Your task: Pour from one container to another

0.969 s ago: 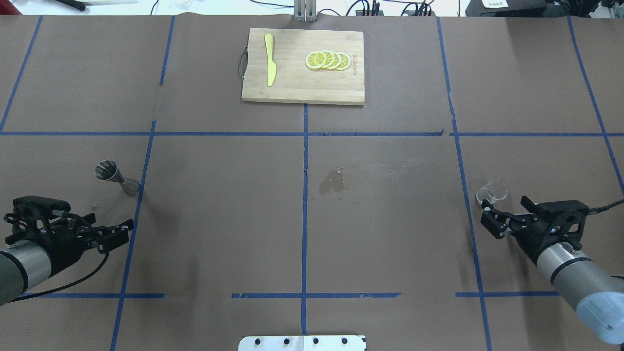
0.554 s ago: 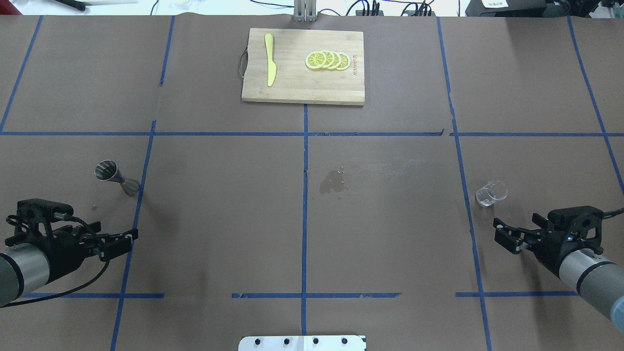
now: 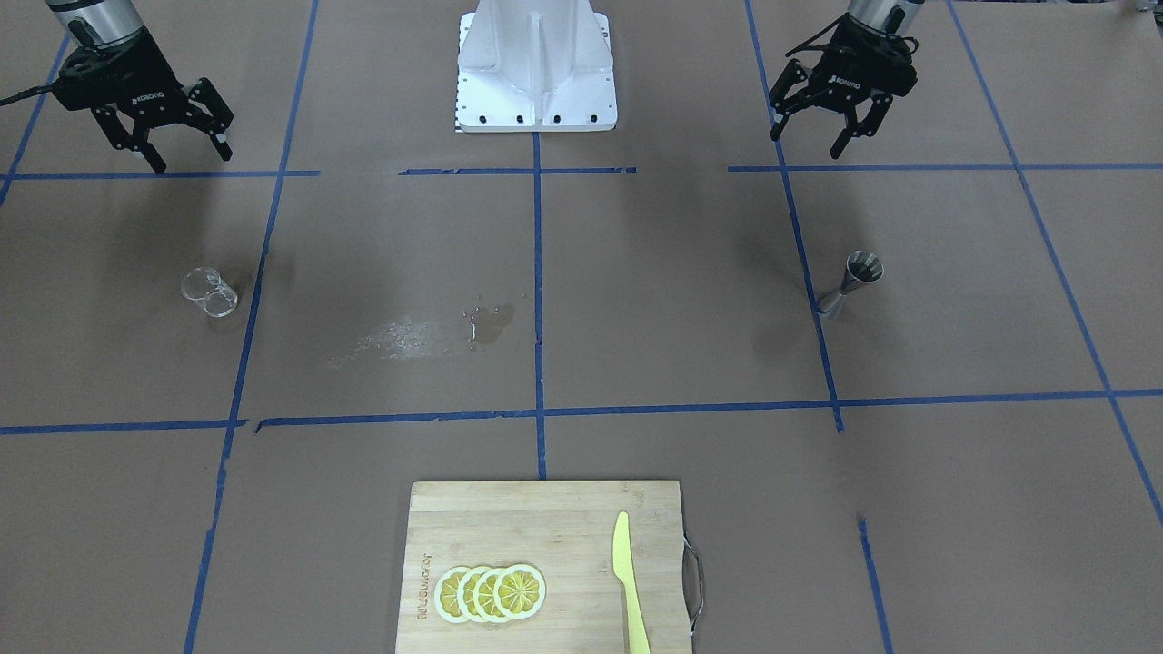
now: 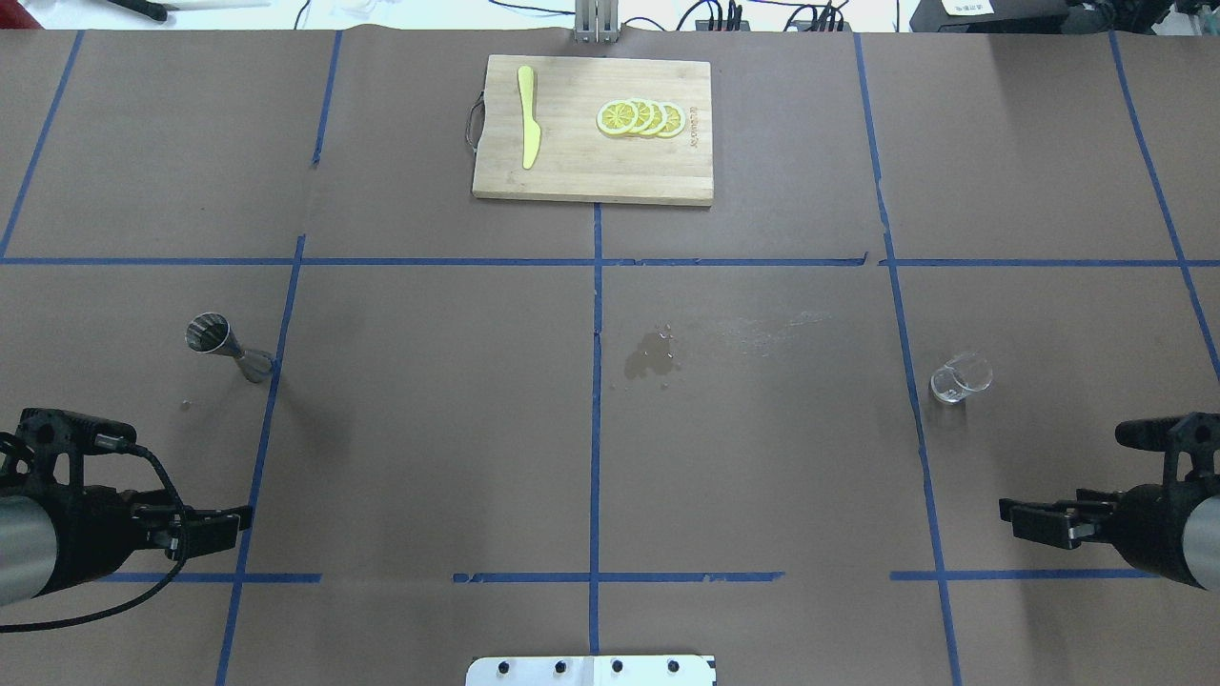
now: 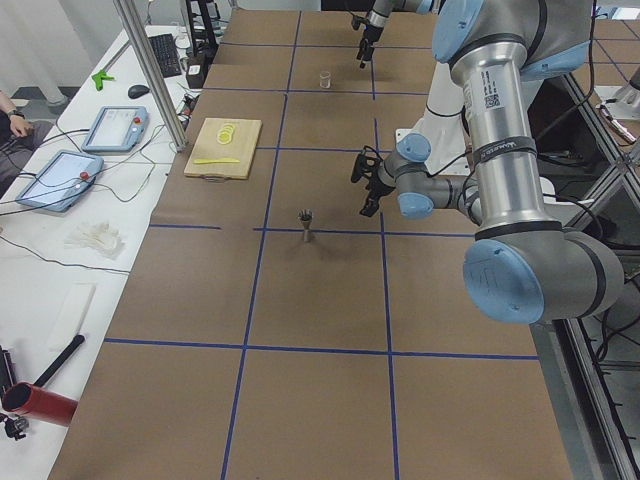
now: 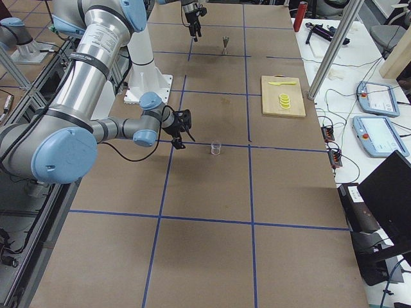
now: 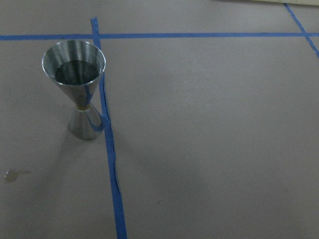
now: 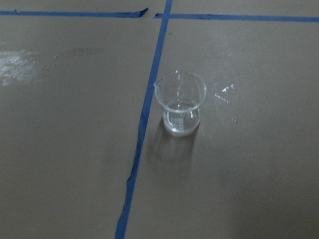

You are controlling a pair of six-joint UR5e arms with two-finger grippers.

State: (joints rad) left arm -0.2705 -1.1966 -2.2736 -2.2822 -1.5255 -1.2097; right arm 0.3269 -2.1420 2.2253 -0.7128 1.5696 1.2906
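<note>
pulled back toward base: left pincer [image 3: 820,136] and right pincer [image 3: 189,156], both open, empty. glass measuring cup [image 8: 179,107] looks drained, jigger [image 7: 79,84] holding liquid; pour judged done.

1. On a blue tape line: steel jigger [image 5: 306,225], upright.
2. At its 3 o'clock, apart: left gripper [image 5: 363,192].
3. At 11 o'clock: cutting board [image 5: 223,148].
4. Far off at 12 o'clock: glass measuring cup [image 5: 324,79], with right gripper [image 5: 362,55] near it.
</note>
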